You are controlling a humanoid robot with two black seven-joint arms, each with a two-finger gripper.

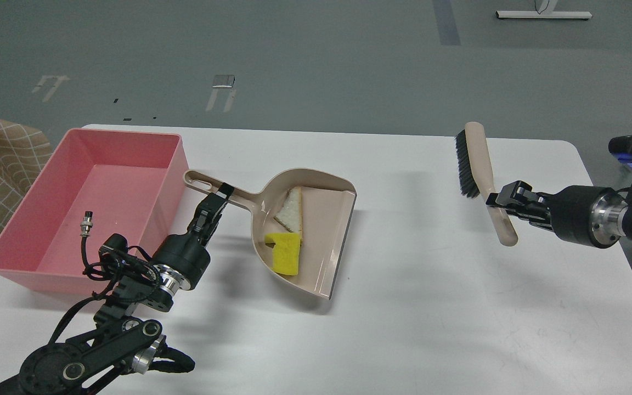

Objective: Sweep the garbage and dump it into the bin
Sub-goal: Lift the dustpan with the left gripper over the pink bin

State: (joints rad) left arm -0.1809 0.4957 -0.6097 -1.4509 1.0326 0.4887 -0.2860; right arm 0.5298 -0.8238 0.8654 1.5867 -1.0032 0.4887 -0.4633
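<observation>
1. Head view, one white table (404, 307), rounded corners, grey floor beyond the far edge.
2. One pink bin (30, 219), rectangular, tall sloping walls, stood at the table's left end, near corner close to the left edge; inside bare except where hidden by the arm's cable plug.
3. One beige dustpan (321, 236), just right of the bin, handle end close beside the bin's right wall, open lip turned right and toward the near side.
4. Two pieces of garbage, both inside the dustpan: one bread wedge (291, 211), white with brown crust; one yellow sponge chunk (285, 253), touching the wedge's near tip.
5. One left gripper (218, 196), fingers clamped narrow on the dustpan handle.
6. One beige brush (483, 170), black bristles facing left, held well right of the dustpan.
7. One right gripper (498, 200), fingers closed around the brush handle below the bristle head.
8. Open tabletop: wide bare stretch between dustpan and brush; bare near half across the front; right edge close to the right arm.
</observation>
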